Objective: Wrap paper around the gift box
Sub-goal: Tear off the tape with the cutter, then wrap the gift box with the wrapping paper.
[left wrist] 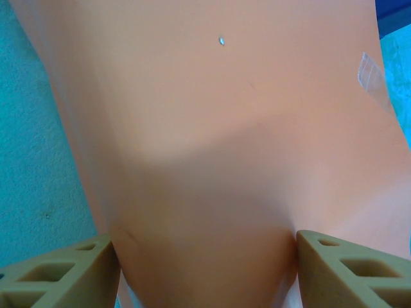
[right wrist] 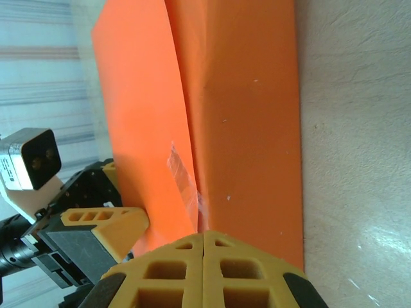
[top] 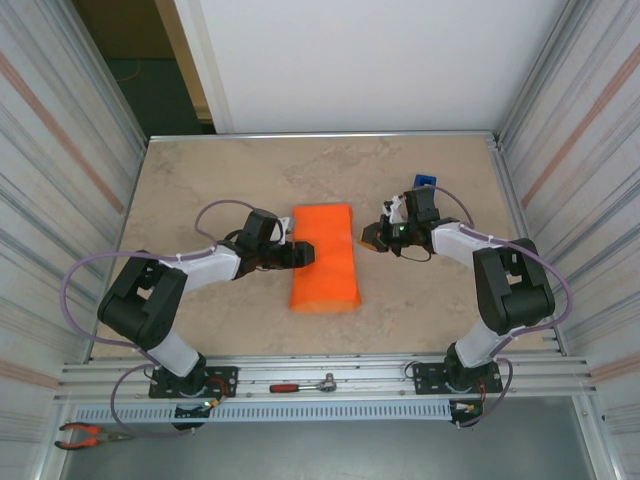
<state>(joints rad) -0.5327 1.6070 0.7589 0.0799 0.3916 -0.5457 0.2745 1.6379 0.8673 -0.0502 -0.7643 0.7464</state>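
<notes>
From the top, we're seeing the paper [top: 323,258] lying folded into a long parcel in the middle of the bench [top: 200,180]. The left end effector [top: 302,252] is sitting at its left edge, the right end effector [top: 371,238] is hovering just off its right edge, and a blue tape dispenser [top: 426,182] is standing behind. On the left wrist, the fingers [left wrist: 58,276] are standing apart with orange filling the gap; we cannot tell if they're squeezing. On the right wrist, the pads [right wrist: 173,269] are clenching together on the end of a strip of clear tape [right wrist: 183,179] on the seam.
</notes>
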